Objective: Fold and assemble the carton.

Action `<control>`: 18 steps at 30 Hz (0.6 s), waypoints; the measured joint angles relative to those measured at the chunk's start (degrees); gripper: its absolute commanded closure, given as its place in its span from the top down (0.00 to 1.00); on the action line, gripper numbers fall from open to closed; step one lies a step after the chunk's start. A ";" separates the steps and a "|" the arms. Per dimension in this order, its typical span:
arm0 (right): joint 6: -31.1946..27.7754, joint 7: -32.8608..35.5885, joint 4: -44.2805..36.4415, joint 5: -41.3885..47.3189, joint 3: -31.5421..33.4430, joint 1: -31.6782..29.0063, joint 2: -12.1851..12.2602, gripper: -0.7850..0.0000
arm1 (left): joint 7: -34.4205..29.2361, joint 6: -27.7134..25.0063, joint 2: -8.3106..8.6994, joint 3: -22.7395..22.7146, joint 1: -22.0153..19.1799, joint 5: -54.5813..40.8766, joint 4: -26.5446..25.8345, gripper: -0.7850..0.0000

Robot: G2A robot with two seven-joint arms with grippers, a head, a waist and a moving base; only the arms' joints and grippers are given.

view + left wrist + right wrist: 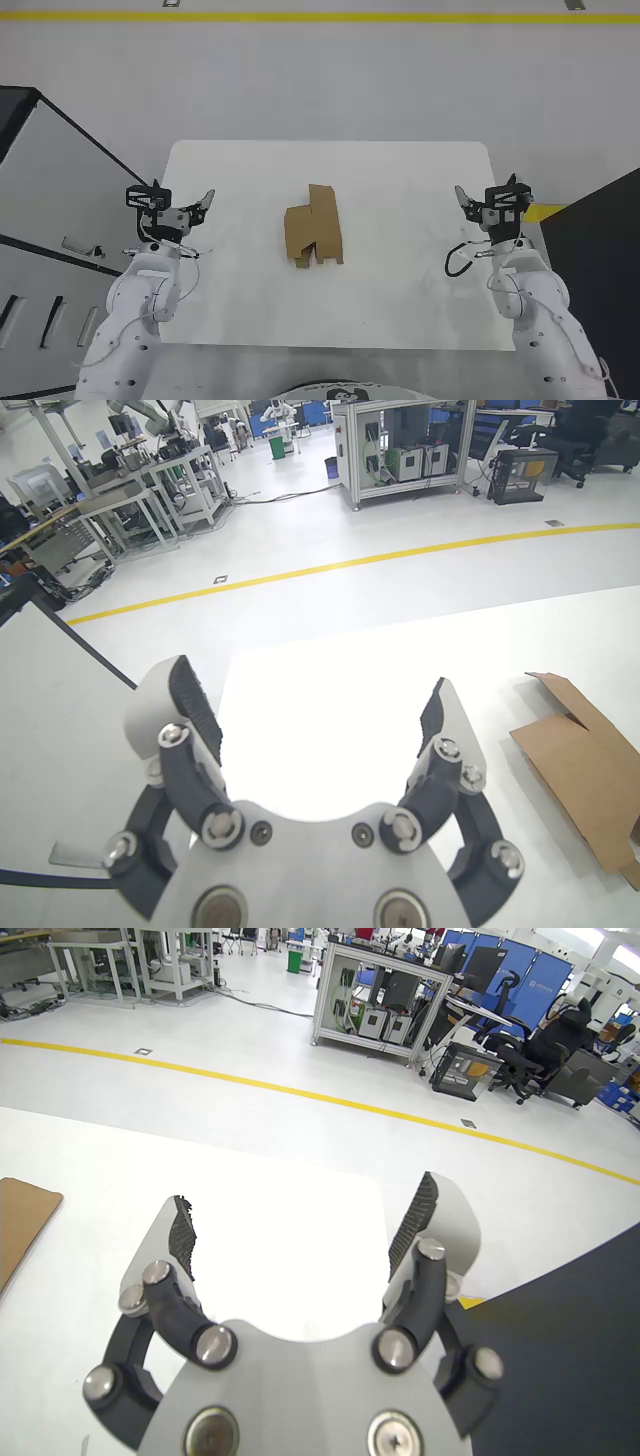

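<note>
Has the carton (313, 228) lying flat in the middle of the table (400, 300). Holds left gripper (310, 680) and right gripper (302, 1190) at opposite edges, both spread wide, empty.

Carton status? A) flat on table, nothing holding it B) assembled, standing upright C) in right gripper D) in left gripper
A: the carton lies flat on the table, apart from the left gripper and right gripper, which are both open and empty at the table's sides.
</note>
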 measured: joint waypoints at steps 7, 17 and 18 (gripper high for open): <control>0.00 0.00 0.00 0.00 0.00 0.00 0.00 1.00 | 1.25 -1.95 0.09 0.77 0.66 2.28 -0.88 1.00; 0.00 0.00 0.00 0.00 0.00 0.00 0.00 1.00 | 2.79 -5.18 0.03 4.96 3.51 9.46 -4.26 1.00; 0.00 0.00 0.00 0.00 0.00 0.00 0.00 1.00 | 2.75 -5.17 0.03 4.95 3.50 9.43 -4.25 1.00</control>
